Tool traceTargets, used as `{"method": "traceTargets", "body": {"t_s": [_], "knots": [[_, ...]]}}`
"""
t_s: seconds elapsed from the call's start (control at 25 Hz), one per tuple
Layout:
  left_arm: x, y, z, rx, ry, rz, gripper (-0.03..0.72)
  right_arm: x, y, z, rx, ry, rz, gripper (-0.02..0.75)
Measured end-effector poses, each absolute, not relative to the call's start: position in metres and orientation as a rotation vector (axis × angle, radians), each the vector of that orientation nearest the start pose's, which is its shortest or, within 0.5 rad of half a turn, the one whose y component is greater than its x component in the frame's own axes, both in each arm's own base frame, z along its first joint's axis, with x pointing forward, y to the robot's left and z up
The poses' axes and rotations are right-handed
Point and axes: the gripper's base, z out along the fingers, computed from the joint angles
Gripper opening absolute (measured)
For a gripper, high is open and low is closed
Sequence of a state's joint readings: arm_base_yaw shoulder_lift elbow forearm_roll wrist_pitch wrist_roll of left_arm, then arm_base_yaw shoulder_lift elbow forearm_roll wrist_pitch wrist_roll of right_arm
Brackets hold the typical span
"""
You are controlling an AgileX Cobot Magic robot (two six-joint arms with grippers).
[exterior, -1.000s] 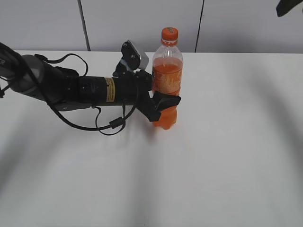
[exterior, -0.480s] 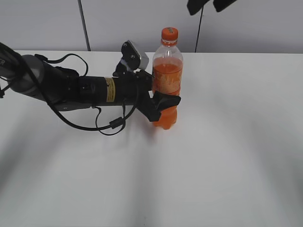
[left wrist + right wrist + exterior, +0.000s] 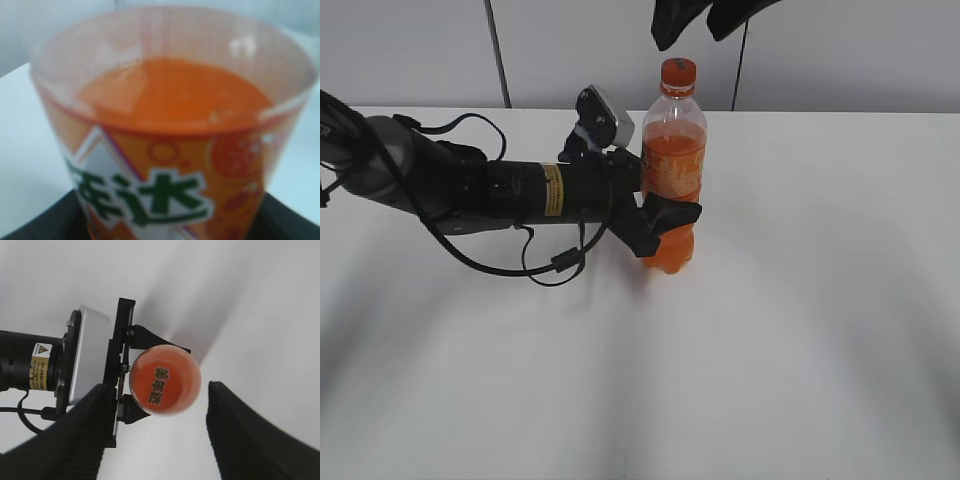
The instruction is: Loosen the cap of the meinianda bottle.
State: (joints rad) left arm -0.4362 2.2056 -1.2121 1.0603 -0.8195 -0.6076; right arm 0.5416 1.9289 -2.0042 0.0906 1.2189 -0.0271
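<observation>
Left gripper [image 3: 665, 222] is clamped around the waist of the meinianda bottle [image 3: 673, 170], which stands upright on the white table [image 3: 800, 330]. Above, the cap [image 3: 678, 72] sits screwed on (orange, dark mark on top), and the right gripper [image 3: 705, 18] hovers spread wide, touching nothing.

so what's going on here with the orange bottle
The left gripper is clamped around the lower body of the meinianda bottle, holding it upright on the white table. The right gripper hangs directly above the cap, fingers spread open on either side of it and not touching it. The cap is on the bottle, so the twisting has not started yet.
</observation>
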Motion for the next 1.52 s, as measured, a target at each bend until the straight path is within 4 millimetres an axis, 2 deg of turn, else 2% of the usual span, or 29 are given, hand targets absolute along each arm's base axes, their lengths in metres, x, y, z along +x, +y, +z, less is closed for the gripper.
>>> {"method": "traceTargets", "body": {"t_s": [0.36,0.48,0.84,1.16,1.32,1.52], "knots": [[0.369,-0.236,0.115,1.09,1.647,-0.79,0.426,0.37,0.232,0.333,-0.738,2.606,0.281,0.459],[0.369,-0.236,0.115,1.09,1.647,-0.79,0.426,0.371,0.232,0.33,-0.739,2.612,0.281,0.45],[0.369,-0.236,0.115,1.09,1.648,-0.789,0.426,0.371,0.233,0.329,-0.745,2.613,0.282,0.288],[0.369,-0.236,0.115,1.09,1.648,-0.789,0.435,0.372,0.233,0.329,-0.776,2.602,0.278,0.271],[0.369,-0.236,0.115,1.09,1.648,-0.789,0.422,0.372,0.233,0.329,-0.958,2.53,0.237,0.267],[0.369,-0.236,0.115,1.09,1.648,-0.789,0.422,0.372,0.233,0.329,-1.441,2.266,0.115,0.267]]}}
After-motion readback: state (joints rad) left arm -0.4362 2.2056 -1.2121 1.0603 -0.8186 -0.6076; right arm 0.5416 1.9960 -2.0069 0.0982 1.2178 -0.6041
